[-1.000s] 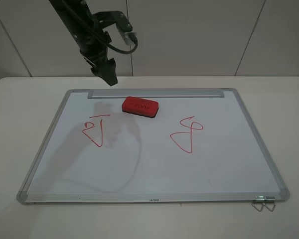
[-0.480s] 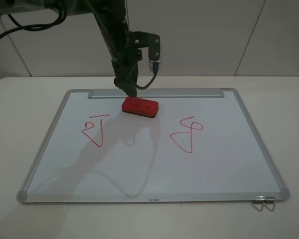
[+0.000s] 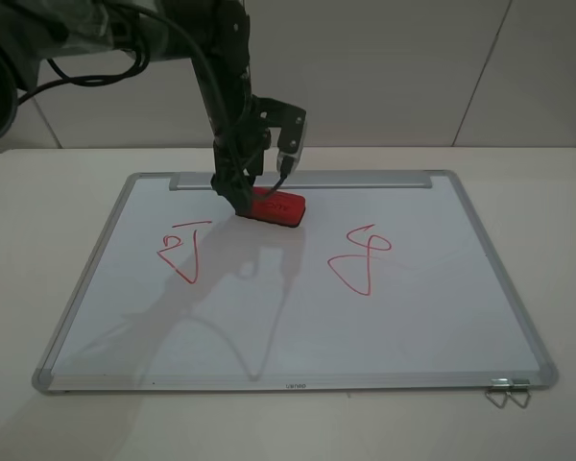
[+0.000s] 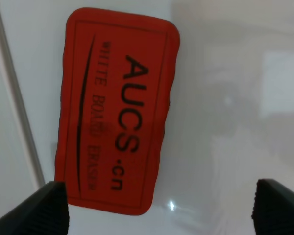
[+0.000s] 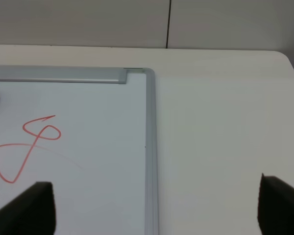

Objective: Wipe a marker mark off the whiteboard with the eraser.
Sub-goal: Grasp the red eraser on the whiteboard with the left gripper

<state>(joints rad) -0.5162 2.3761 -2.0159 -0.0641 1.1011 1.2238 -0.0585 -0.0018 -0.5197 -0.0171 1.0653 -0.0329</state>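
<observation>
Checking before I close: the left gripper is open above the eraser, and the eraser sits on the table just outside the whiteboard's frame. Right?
Not quite. The eraser lies on the whiteboard, inside its frame and close to the tray strip, not outside it; the exterior high view shows this. The left gripper is open above the eraser, as you said.

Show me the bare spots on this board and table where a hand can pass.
Free: the whiteboard's middle lane between the marker mark and the figure-8 scribble; the wide band from both scribbles to its near frame; the table right of the frame. Crowded: by the tray strip, where the left tool hangs over the eraser.
</observation>
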